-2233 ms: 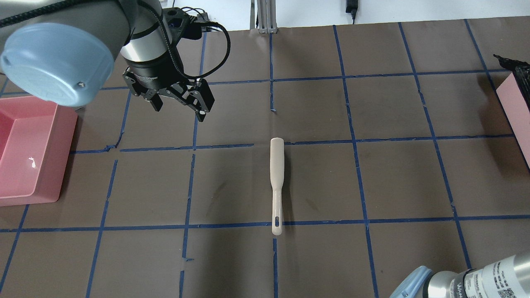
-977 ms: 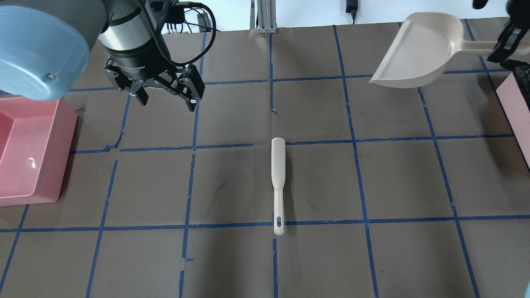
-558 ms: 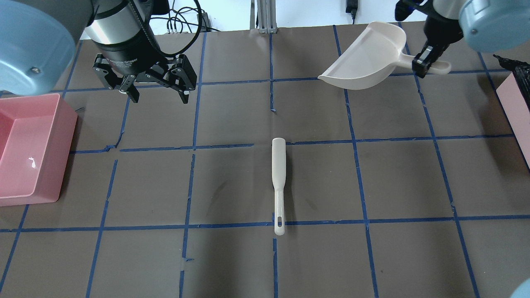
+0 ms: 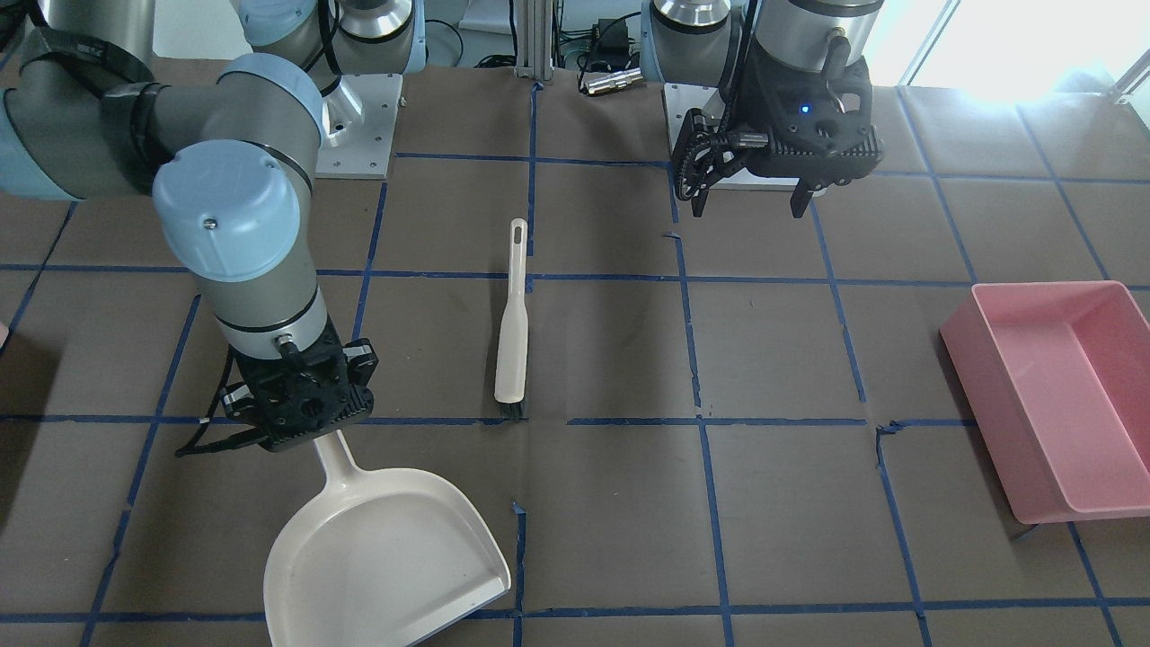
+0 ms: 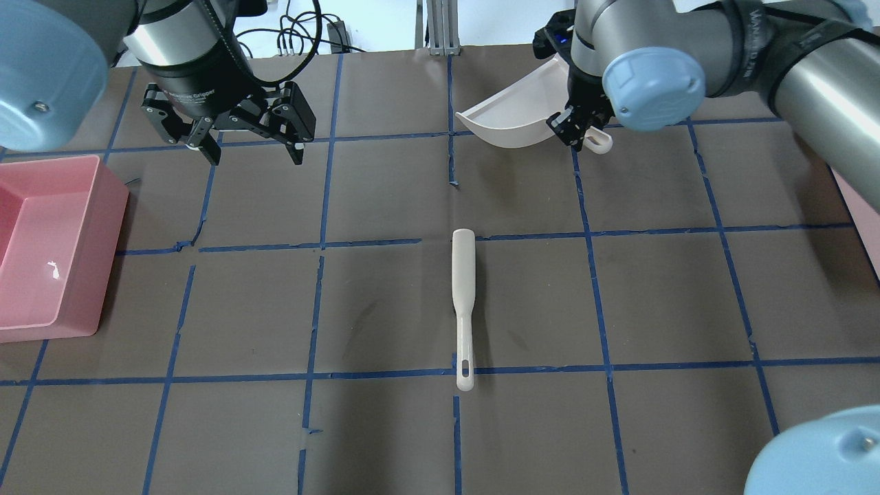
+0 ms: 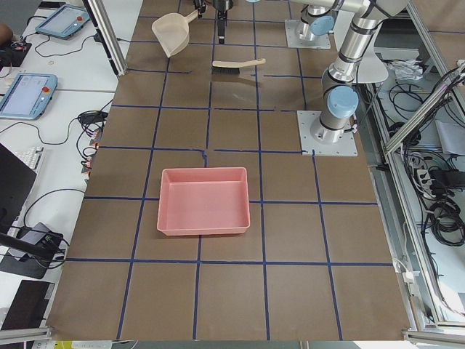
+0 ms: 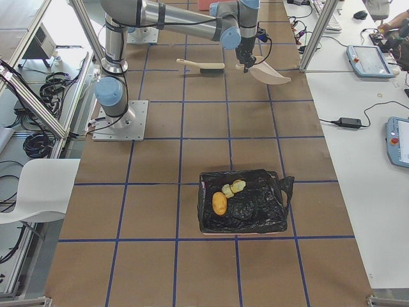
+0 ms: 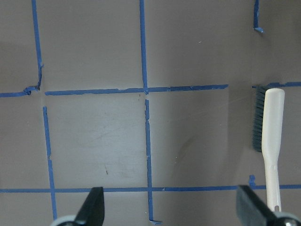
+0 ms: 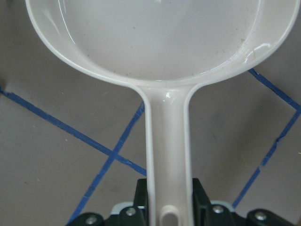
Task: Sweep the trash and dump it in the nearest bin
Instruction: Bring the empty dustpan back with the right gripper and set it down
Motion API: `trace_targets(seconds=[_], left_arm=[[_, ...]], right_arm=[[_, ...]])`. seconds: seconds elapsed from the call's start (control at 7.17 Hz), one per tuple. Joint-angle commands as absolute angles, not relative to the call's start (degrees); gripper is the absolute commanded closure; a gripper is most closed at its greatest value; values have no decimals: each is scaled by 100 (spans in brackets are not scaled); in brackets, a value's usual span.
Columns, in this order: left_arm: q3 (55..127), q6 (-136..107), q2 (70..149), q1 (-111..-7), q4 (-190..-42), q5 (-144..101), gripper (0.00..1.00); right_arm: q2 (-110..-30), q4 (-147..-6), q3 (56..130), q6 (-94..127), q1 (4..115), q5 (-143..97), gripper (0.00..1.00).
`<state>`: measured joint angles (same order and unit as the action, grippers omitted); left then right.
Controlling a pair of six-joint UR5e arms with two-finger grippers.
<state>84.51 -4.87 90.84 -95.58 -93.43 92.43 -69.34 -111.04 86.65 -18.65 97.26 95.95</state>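
At about 6 o'clock in the right side view, the trash (image 7: 219,203) lies on a black bag (image 7: 259,204). It is one brown lump (image 7: 219,205) shaped like a potato, with two pale yellow-green chunks (image 7: 234,187) just beside it at 1 o'clock. The bag seems to line the bin (image 5: 872,230). Only a thin pink edge of the bin shows, at 3 o'clock in the overhead view.

So the big job looks done. I see no bits on the tabletop (image 5: 660,295). The dustpan (image 4: 377,548) has nothing in it but tiny specks. The right gripper (image 9: 168,195) is closed tight on the dustpan's handle and holds it at 12 to 1 o'clock from the brush (image 5: 462,289). The dustpan seems to be up off the tabletop, with its mouth turned toward 9 o'clock. I think what is left is to put the dustpan down and let go.

The brush lies flat in the middle of the tabletop, and nobody holds it. It is the closest thing to the dustpan, so it could get bumped. The left gripper (image 5: 254,148) hangs at 10 o'clock from the brush with its fingers spread wide and nothing between them. It is well apart from the dustpan. A pink tray (image 5: 103,261) sits at 9 o'clock, far off to the side.
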Motion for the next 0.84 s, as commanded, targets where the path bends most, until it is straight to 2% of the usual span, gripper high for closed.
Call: trace_targets(seconds=[0.0, 0.7], left_arm=[[8481, -466, 9035, -9475, -9351, 9193, 0], [8473, -466, 9035, -9483, -9343, 9088, 0]], right_arm=[[-6637, -11529, 8649, -646, 10350, 9458, 100], [-5977, -12303, 8604, 334, 10897, 9237, 100]])
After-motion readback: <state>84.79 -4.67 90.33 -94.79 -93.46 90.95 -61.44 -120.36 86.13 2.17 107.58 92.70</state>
